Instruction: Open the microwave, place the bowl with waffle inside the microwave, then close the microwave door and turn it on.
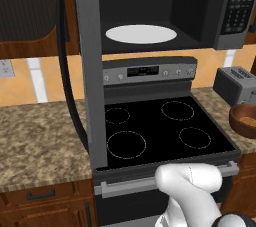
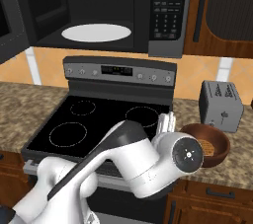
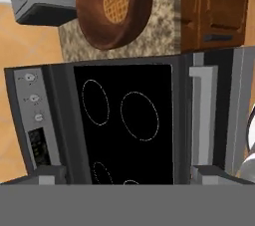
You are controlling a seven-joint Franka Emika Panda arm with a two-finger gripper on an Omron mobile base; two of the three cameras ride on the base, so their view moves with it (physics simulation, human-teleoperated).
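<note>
White and bulky, the robot's arm [image 2: 143,161] rises closest to me, bent at the front edge of the stove [image 1: 165,131] with its wrist turned toward the right. Its end effector [image 2: 166,123] hangs just left of the bowl with waffle [image 2: 207,144], not touching it, fingers spread wide and holding nothing. That reddish-brown bowl sits on the speckled table [image 1: 40,136] to the right of the stove, near the table's front edge, and the waffle [image 3: 116,0] lies flat in its middle, a tan round with a grid pattern. Just behind the bowl, toward the wall, stands a grey toaster [image 2: 221,103]. Above the stove the microwave [image 2: 168,16] is open: the microwave door [image 1: 90,71] is swung out to the left and stands edge-on, reaching down in front of the stove's left side in the left base view, with its black handle bar on the outer face. Inside, the white turntable plate [image 1: 141,34] lies bare on the floor of the cavity. The button panel [image 2: 165,13] runs down the microwave's right side. Brown cabinets [image 1: 45,196] flank the stove below the table
</note>
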